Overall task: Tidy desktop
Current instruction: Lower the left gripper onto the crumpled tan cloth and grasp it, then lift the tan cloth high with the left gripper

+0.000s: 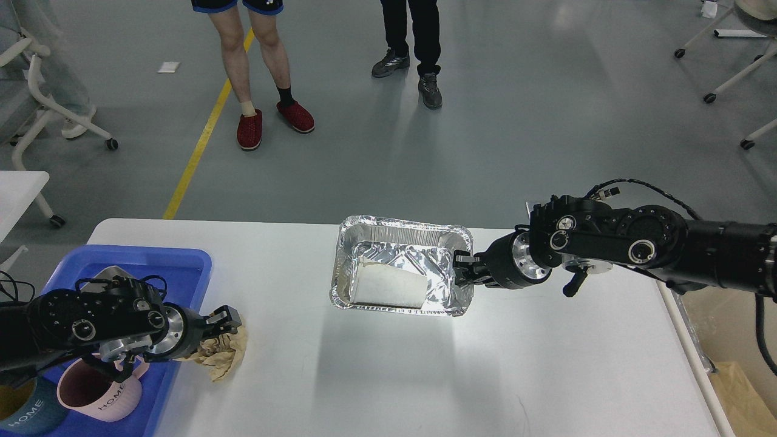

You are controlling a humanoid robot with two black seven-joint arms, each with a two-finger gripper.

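The white desktop (394, 376) fills the lower view. My right gripper (461, 271) is shut on the right rim of a foil tray (400, 229) and holds it above the desktop, with its shadow below. A white paper cup (388, 287) lies inside the tray. A crumpled brown paper ball (226, 359) lies on the desktop beside the blue tray (182, 261). My left gripper (226, 321) is low at the top of the paper ball, its fingers spread on either side of the paper's upper part.
In the blue tray, a pink HOME mug (100, 394), a dark teal HOME mug (24, 409) and a metal box (109, 274) partly hidden by my left arm. Two people stand beyond the far edge. A brown bag (743, 394) sits right of the desktop.
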